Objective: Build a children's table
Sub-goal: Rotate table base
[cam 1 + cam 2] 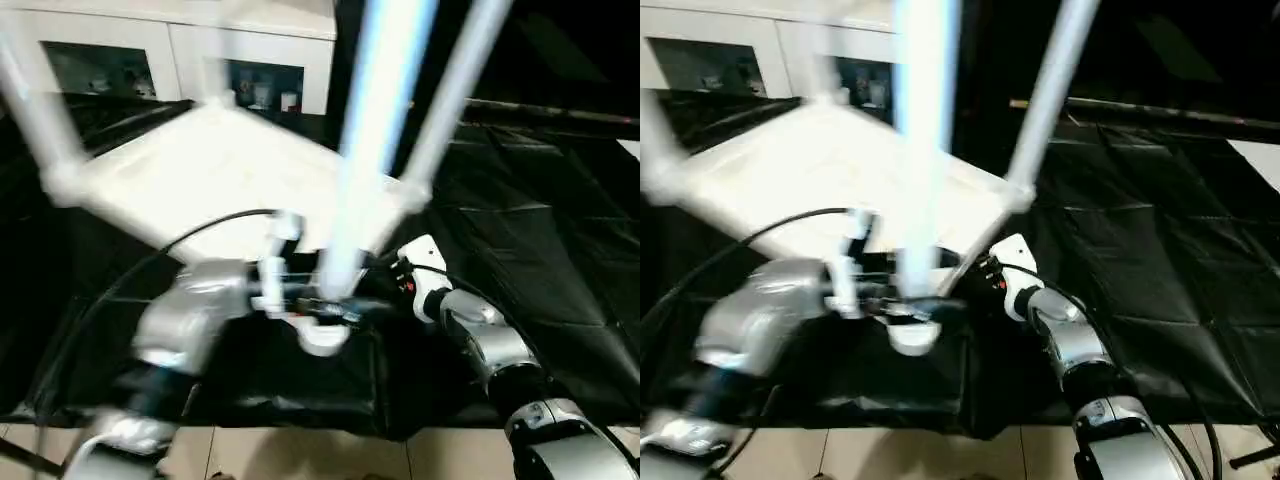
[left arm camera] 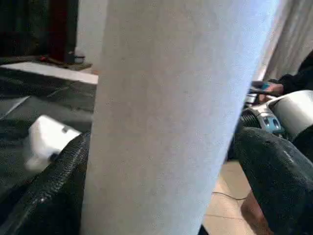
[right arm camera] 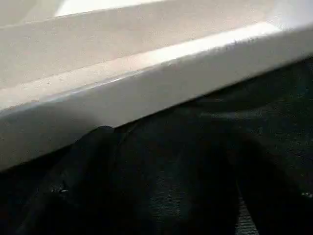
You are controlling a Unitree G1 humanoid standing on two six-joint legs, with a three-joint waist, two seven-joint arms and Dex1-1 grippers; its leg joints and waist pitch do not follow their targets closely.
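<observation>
The tabletop (image 1: 210, 170) lies upside down on the black surface (image 1: 540, 250). At its near corner a leg (image 1: 375, 130) is pinched between the left fingers (image 2: 54, 186). The right gripper (image 1: 385, 275) is beside that corner; its fingers are about half open.

Nothing here can be read: no words, labels, brand marks or numbers come through on any surface in these views.
</observation>
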